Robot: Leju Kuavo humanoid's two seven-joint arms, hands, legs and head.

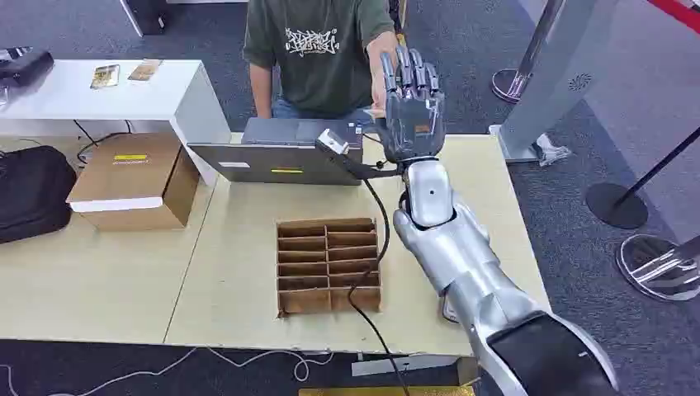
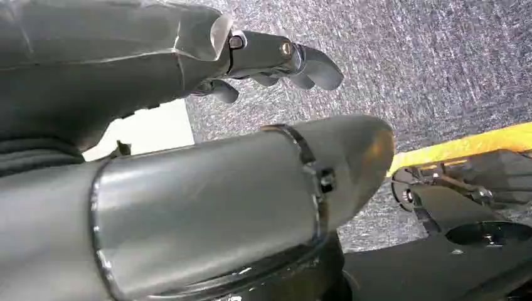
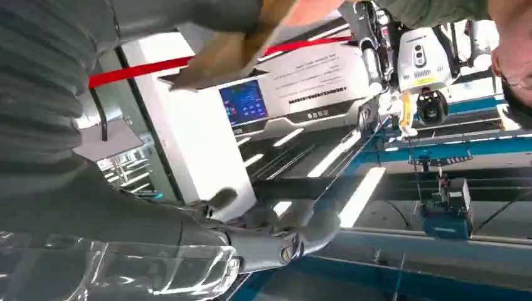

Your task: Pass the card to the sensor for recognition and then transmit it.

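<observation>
My right hand (image 1: 411,103) is raised upright above the far edge of the table, fingers straight and apart, back toward me. A person in a green shirt reaches a hand (image 1: 382,51) to just behind it. In the right wrist view my fingers (image 3: 276,233) hold nothing, and a blurred tan flat thing, likely the card (image 3: 216,58), is at the person's fingers (image 3: 301,9), apart from mine. The small grey camera (image 1: 333,142) on its cabled arm is mounted on my right wrist, left of my hand. My left hand (image 2: 276,56) hangs over the carpet, loosely curled, holding nothing.
A cardboard divider tray (image 1: 328,266) lies mid-table with a black cable across it. A brown box (image 1: 136,180) and a black bag (image 1: 29,194) sit at the left. A white side table (image 1: 186,99) stands behind. Stanchion bases (image 1: 615,206) stand on the carpet at the right.
</observation>
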